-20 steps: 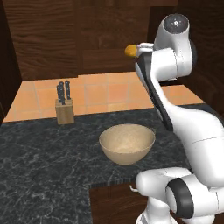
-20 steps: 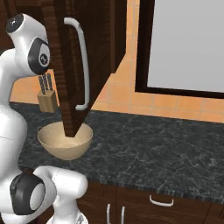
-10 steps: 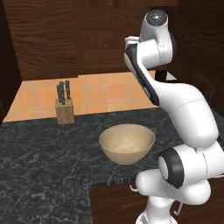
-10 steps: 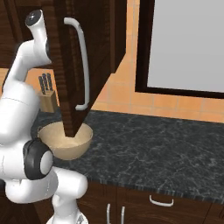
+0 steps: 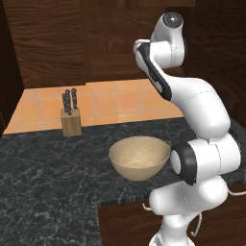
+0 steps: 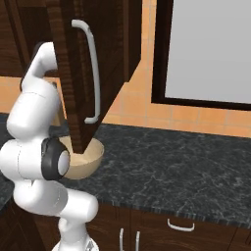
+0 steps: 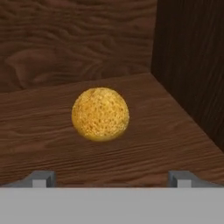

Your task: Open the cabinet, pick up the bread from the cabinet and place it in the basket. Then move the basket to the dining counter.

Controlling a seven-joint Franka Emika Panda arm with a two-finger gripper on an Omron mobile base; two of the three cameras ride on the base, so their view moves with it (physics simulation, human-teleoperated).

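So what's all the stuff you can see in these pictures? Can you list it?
bread: one, golden-orange, on the wooden shelf inside the cabinet, straight ahead of the gripper
cabinet: one, dark brown wood, door swung open, long silver handle
basket: one, tan, on the black counter, nothing in it
black counter: one, speckled black
knife block: one, light wood with dark knife handles, at the back of the counter by the orange tiled wall
low drawers: dark brown, small curved handles, under the counter
window: one, pale grey, dark frame
gripper: one, open, just short of the bread
arm: one, white with dark joints
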